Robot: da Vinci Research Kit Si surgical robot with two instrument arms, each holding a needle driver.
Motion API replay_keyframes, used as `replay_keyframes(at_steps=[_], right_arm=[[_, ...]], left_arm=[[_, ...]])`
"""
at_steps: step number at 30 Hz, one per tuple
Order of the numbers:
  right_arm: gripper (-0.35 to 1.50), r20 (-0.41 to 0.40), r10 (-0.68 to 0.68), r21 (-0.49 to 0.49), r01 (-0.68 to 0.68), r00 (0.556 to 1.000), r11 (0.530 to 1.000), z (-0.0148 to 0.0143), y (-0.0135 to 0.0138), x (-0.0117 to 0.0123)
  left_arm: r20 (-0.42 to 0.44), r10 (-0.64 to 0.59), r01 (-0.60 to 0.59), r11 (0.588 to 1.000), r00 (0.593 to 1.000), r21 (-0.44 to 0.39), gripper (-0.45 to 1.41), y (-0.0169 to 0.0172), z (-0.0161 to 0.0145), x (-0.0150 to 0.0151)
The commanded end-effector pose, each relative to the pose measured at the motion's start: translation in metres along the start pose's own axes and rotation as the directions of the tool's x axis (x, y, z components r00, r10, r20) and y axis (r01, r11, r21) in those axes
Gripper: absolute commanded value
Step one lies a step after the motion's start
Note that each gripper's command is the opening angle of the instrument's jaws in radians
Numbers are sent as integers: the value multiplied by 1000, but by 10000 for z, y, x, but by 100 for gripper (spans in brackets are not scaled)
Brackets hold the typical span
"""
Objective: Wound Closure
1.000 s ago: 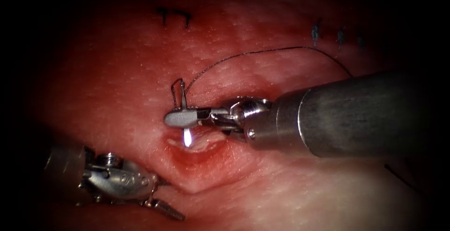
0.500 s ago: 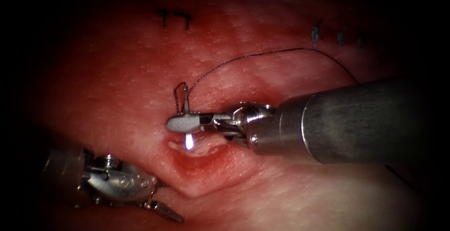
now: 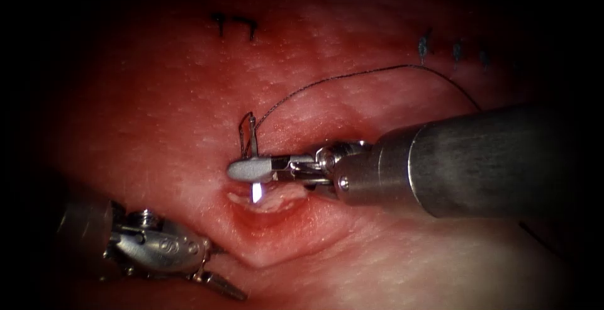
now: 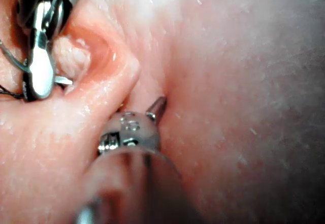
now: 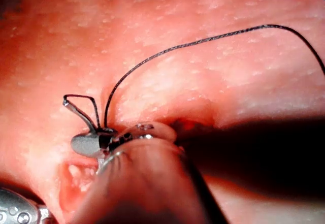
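Steel needle (image 3: 255,187) pinched in right gripper (image 3: 250,170) over cut (image 3: 267,212); left gripper (image 3: 220,282) open.

Endoscope overlooks the cut (image 3: 264,206); both close wrist views share it

The right arm's tool (image 3: 251,170) enters from the right, shaft nearly level, wrist straight, jaws clamped on the needle (image 3: 255,190). The left arm's tool (image 3: 220,282) lies low at the left, shaft angled in, its slim jaws apart and empty.
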Motion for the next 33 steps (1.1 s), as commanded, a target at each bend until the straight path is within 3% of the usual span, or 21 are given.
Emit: replay_keyframes(at_steps=[1,11,20,26,31,33], right_arm=[[-35,17,14,21,-14,1000,1000,13,4,-4],[-35,85,62,59,-67,994,996,38,-1,-29],[-35,105,68,52,-74,992,996,39,-2,-54],[-35,104,67,58,-73,992,996,40,-3,-56],[-35,71,58,32,-60,996,998,37,-6,-50],[-35,-16,-31,28,31,999,999,29,-9,-35]], left_arm=[[-1,-1,1,1000,1000,3,57,-7,8,5],[-1,-1,1,1000,1000,4,57,-6,8,6],[-1,-1,1,1000,1000,4,57,-6,8,6],[-1,-2,2,1000,1000,3,57,-6,9,5],[-1,-2,2,1000,1000,3,57,-6,9,5],[-1,-2,2,1000,1000,2,57,-6,9,5]])
